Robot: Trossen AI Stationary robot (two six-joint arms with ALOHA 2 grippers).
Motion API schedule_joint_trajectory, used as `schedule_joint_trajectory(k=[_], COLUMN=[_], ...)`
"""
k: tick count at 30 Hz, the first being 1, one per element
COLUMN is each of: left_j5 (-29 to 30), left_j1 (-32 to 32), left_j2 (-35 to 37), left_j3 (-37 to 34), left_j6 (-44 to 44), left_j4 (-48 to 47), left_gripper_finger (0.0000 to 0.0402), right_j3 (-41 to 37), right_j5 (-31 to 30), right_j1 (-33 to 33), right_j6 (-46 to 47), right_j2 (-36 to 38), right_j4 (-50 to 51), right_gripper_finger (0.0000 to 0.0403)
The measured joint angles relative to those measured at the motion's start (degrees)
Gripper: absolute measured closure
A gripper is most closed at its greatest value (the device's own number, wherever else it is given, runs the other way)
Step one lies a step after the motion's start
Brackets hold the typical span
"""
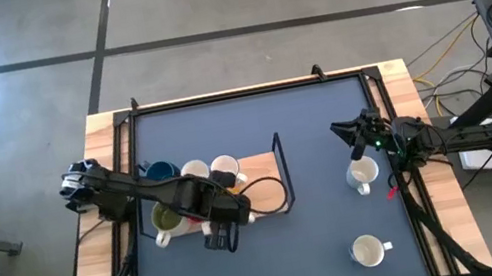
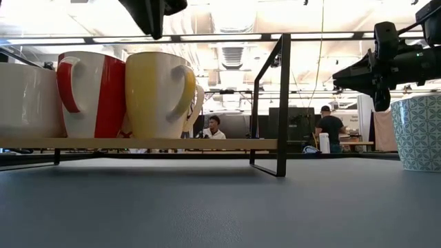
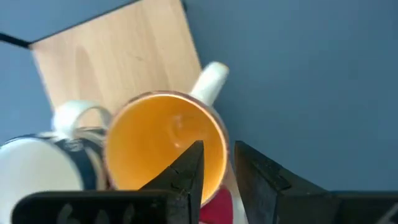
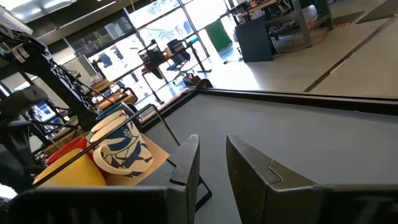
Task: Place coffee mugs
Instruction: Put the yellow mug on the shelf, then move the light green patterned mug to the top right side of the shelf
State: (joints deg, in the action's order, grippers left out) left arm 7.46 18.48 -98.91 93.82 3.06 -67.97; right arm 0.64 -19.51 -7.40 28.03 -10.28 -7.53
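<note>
Several coffee mugs stand on a wooden board (image 1: 258,168) inside a black wire rack: a dark blue one (image 1: 161,171), white ones (image 1: 195,170), an olive green one (image 1: 166,216). In the low view, a red-and-white mug (image 2: 89,93) and a yellow-orange mug (image 2: 162,93) stand side by side on the board. My left gripper (image 3: 217,149) hovers open just above the yellow-orange mug (image 3: 165,146), one finger over its inside and one outside its rim, touching nothing. Two white mugs (image 1: 362,174) (image 1: 367,251) stand on the mat at the right. My right gripper (image 1: 352,134) waits open beside them.
The rack's upright black frame (image 2: 279,103) rises at the board's right end. A bare strip of board (image 3: 118,56) lies beyond the mugs. Open blue mat (image 1: 324,236) lies between the rack and the two white mugs. A patterned mug (image 2: 417,131) shows at the low view's right.
</note>
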Motion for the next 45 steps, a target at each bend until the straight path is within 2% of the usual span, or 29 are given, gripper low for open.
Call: schedule_joint_trajectory(k=[3,6,8,11,16,23,32,37,41,45], left_j5=[0.9,1.0,0.8,0.5,0.6,2.8,4.5,12.1,19.4,26.5], left_j1=[0.0,-0.2,-0.5,-0.8,-0.7,-0.5,-0.5,-0.5,-0.5,-0.5], left_j2=[0.0,1.9,4.4,9.5,21.1,35.8,45.7,48.0,48.8,49.4], left_j3=[0.7,-1.4,-3.5,-7.4,-13.7,-23.2,-30.5,-31.9,-32.1,-32.0], left_j6=[0.1,-4.9,-5.2,-3.8,3.6,10.2,9.9,9.4,10.6,12.3], left_j4=[-1.6,-1.8,0.8,2.8,6.3,16.5,19.7,21.6,22.6,24.1], left_gripper_finger=[0.0326,0.0326,0.0325,0.0325,0.0325,0.0325,0.0325,0.0325,0.0326,0.0326], right_j3=[0.0,0.0,0.0,0.0,0.0,0.0,0.0,0.0,0.0,0.0], right_j5=[0.0,0.0,0.0,0.0,0.0,0.0,0.0,-0.4,-8.6,-11.6], right_j1=[0.0,0.0,0.0,0.0,0.0,0.0,0.0,0.0,-0.4,-0.4], right_j6=[0.0,0.0,0.0,0.0,0.0,0.0,0.0,-1.1,-9.9,-11.4], right_j2=[0.0,0.0,0.0,0.0,0.0,0.0,0.0,0.0,-0.1,-0.1], right_j4=[0.0,0.0,0.0,0.0,0.0,0.0,0.0,0.0,0.0,-0.2], right_gripper_finger=[0.0335,0.0335,0.0335,0.0335,0.0335,0.0335,0.0335,0.0335,0.0335,0.0335])
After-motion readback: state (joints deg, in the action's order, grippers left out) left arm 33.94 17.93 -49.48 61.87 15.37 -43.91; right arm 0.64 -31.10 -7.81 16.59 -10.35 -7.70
